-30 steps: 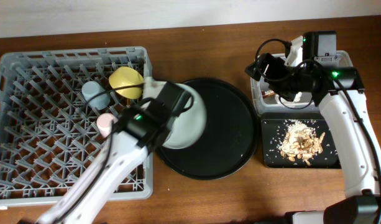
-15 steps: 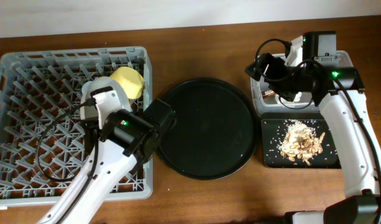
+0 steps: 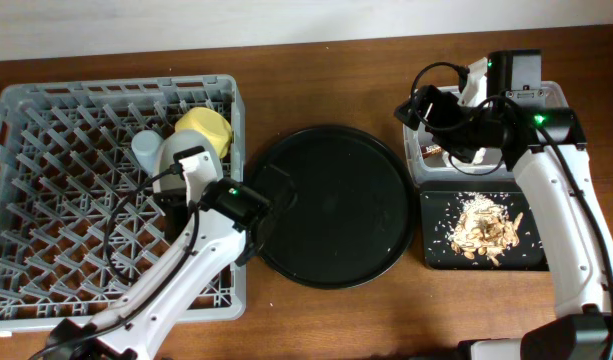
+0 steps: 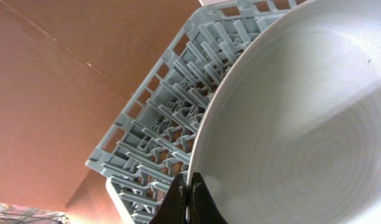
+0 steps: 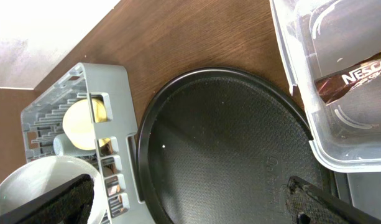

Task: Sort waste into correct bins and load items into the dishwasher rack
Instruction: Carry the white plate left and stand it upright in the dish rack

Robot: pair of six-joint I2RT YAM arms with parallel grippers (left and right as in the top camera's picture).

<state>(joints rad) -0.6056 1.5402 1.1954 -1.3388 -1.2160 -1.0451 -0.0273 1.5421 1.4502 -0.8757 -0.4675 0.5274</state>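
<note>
My left gripper (image 4: 190,198) is shut on the rim of the pale grey-green plate (image 4: 302,124). It holds the plate on edge over the grey dishwasher rack (image 4: 159,143). From overhead the plate (image 3: 171,152) stands in the rack (image 3: 46,200) beside the yellow bowl (image 3: 208,130) and the blue cup (image 3: 144,150). My right gripper (image 3: 418,108) is open and empty above the left end of the clear tub (image 3: 551,98). The tub holds the gold-brown wrapper (image 5: 358,74). Food scraps (image 3: 483,228) lie in the shallow black tray (image 3: 436,255). The pink cup and chopsticks are out of view.
A large round black tray (image 3: 336,205) lies between the rack and the bins. It also shows under my right gripper (image 5: 190,205) in the right wrist view (image 5: 227,143). My left arm lies across the rack's right wall. Brown table surrounds everything.
My left arm has carried the plate left, off the round black tray and into the rack, and turned it on edge. The right arm has not moved.
</note>
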